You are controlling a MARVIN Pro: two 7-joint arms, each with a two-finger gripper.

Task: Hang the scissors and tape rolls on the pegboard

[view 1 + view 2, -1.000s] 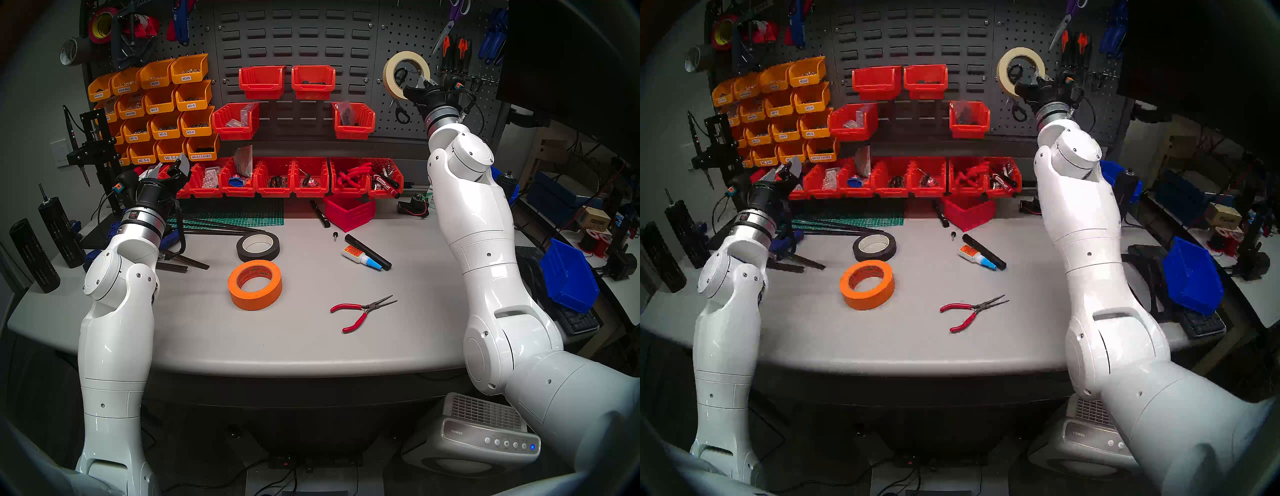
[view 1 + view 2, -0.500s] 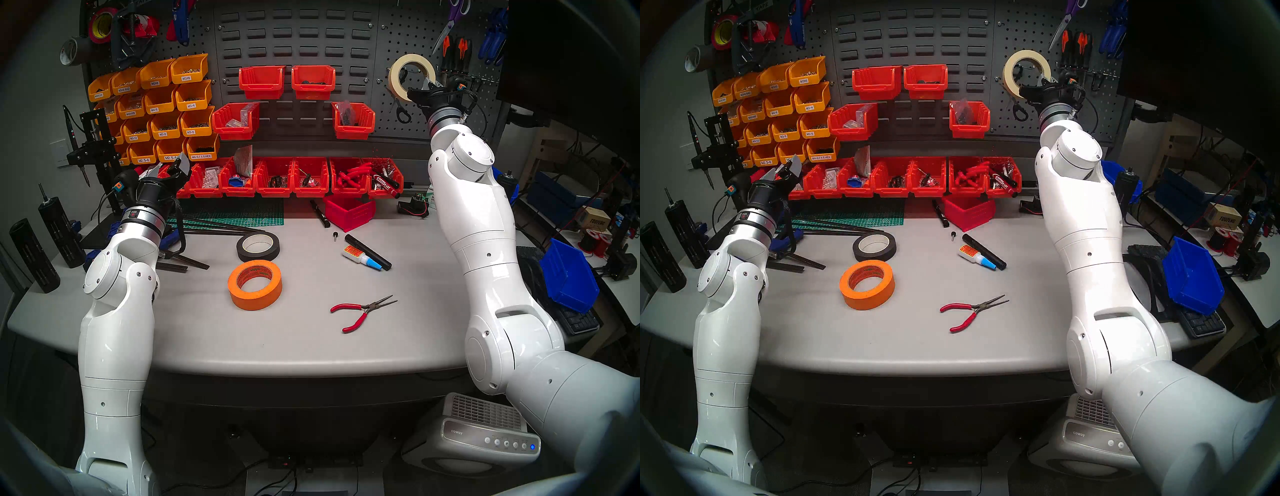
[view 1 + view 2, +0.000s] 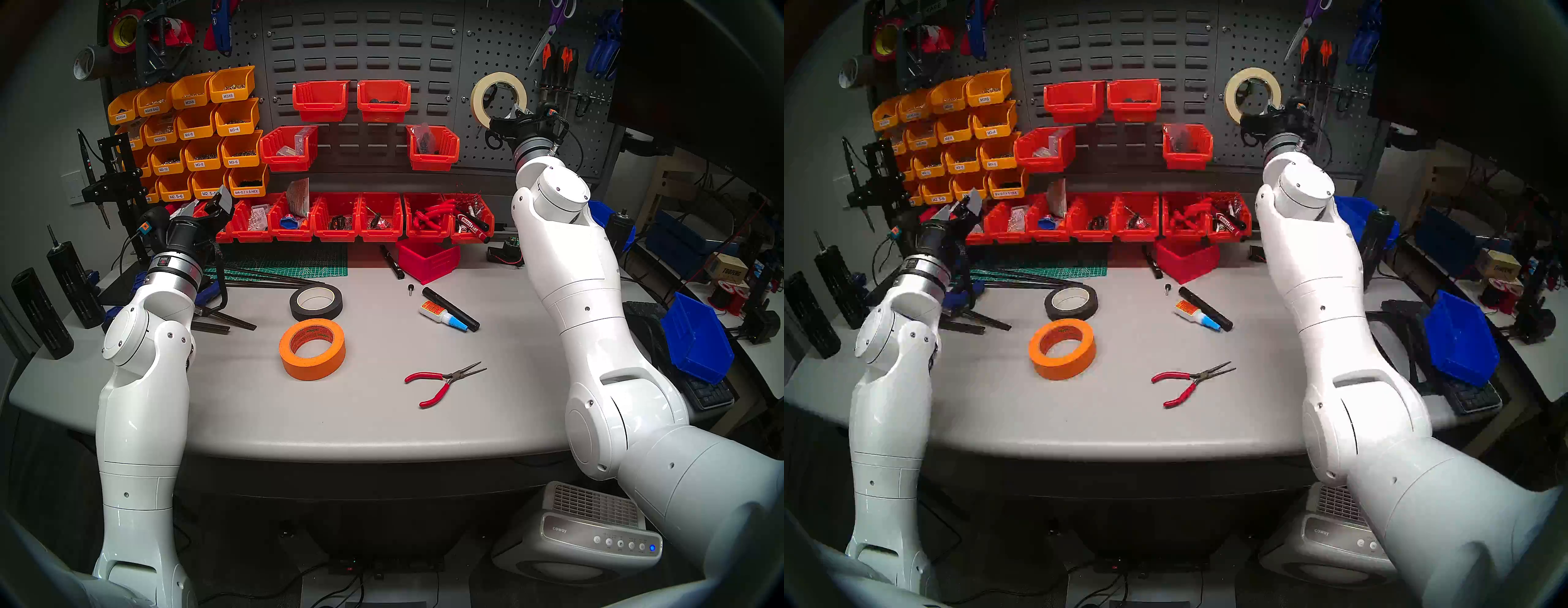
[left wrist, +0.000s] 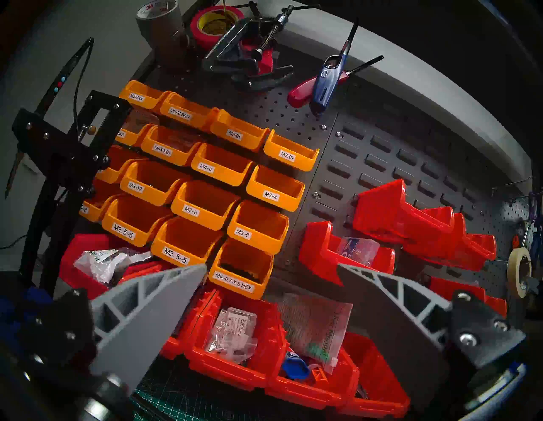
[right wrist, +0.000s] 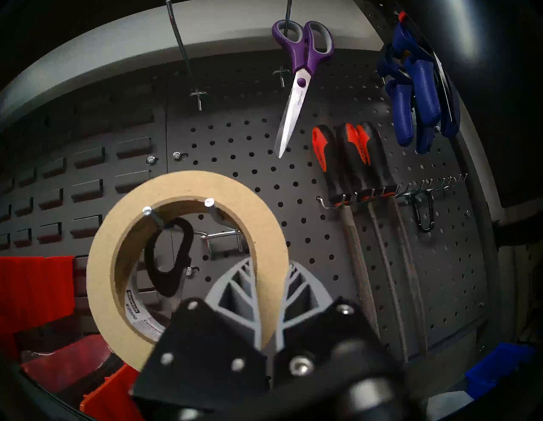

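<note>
Two arms are in my view. My right gripper (image 5: 269, 305) is clamped on the rim of the cream masking tape roll (image 5: 123, 244), held against the pegboard (image 5: 323, 182) with two hook prongs (image 5: 209, 203) poking through its core. The black-handled scissors (image 5: 169, 255) hang behind it. My left gripper (image 4: 270, 273) hovers spread and empty. The orange tape roll (image 3: 312, 349) lies on the table (image 3: 382, 416).

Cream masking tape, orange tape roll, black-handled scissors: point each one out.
cream masking tape (image 5: 258, 235), right wrist view, on the flat cream side of the ring.
orange tape roll (image 3: 326, 363), head left view, on its outer wall.
black-handled scissors (image 5: 164, 282), right wrist view, on a handle loop.
</note>
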